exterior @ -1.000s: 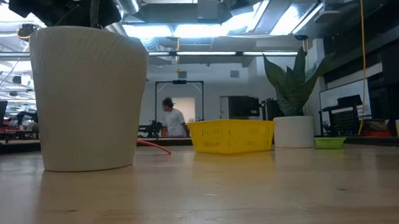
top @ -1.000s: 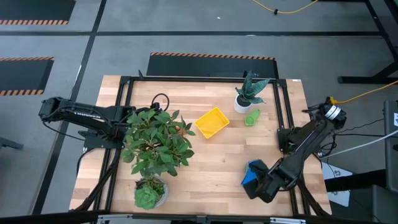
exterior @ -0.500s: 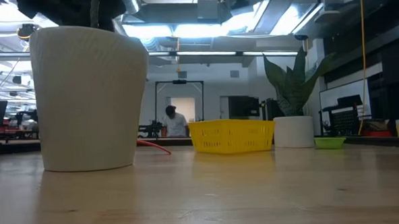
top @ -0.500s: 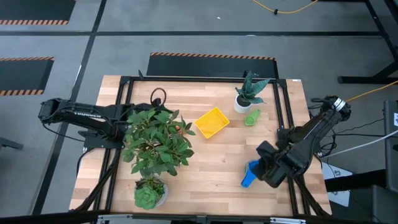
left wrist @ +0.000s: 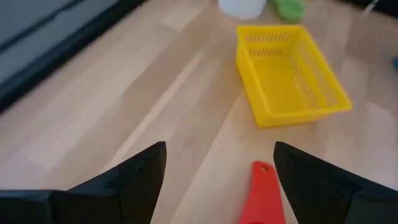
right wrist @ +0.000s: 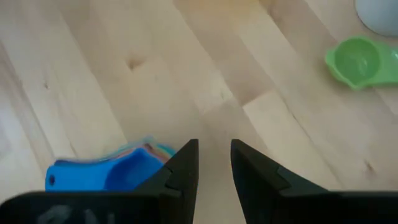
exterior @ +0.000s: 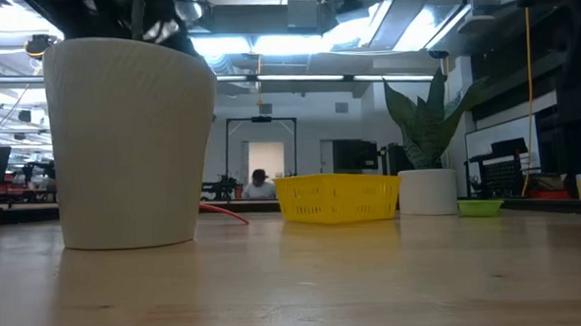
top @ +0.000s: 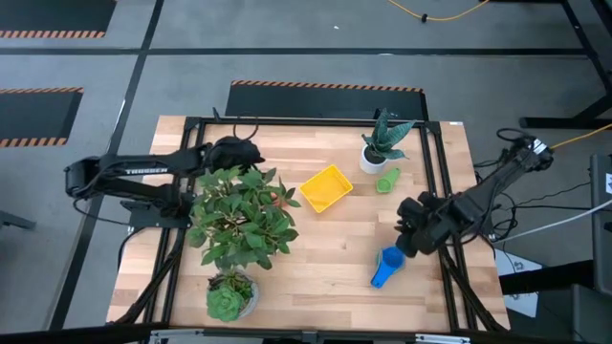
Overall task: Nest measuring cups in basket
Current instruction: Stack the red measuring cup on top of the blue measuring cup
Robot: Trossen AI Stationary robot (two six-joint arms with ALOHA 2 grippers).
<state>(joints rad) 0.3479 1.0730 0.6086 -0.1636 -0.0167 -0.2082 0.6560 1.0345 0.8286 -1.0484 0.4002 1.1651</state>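
Right end effector above the blue cup — nearly closed, empty; left end effector wide apart — empty.

In the high view, leaves of the large plant hide most of the orange cup, whose handle runs off the left wrist picture's edge. The blue cup is partly covered by the right end effector. The colours under it are too blurred to sort.
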